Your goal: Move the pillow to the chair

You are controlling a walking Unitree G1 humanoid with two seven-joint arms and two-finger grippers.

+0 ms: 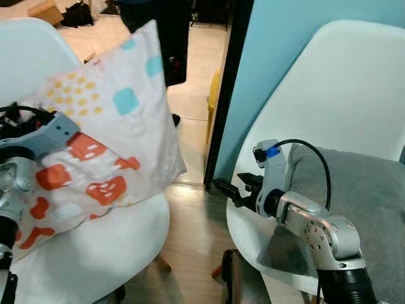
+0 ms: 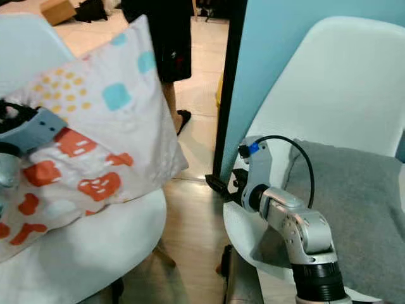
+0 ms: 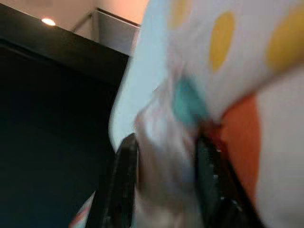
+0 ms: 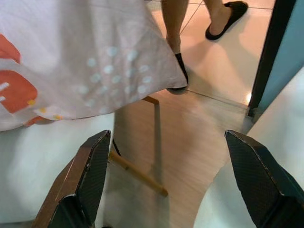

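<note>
A white pillow (image 1: pixel 107 136) printed with orange, yellow and teal shapes is lifted above the seat of the left white chair (image 1: pixel 95 253). My left gripper (image 3: pixel 164 180) is shut on a fold of the pillow's fabric, and its blue wrist mount (image 1: pixel 54 136) sits against the pillow's left side. My right gripper (image 1: pixel 229 190) hovers open at the left edge of the right white chair (image 1: pixel 342 82), holding nothing. In the right wrist view its wide-spread fingers (image 4: pixel 80 180) frame the pillow's corner (image 4: pixel 95 66) and the wood floor.
A grey cushion (image 1: pixel 361 209) lies on the right chair's seat. A teal wall panel (image 1: pixel 278 57) with a black edge stands between the chairs. A person's legs and a black shoe (image 4: pixel 225 19) are on the floor behind the pillow. A wooden chair leg (image 4: pixel 137 173) crosses the gap.
</note>
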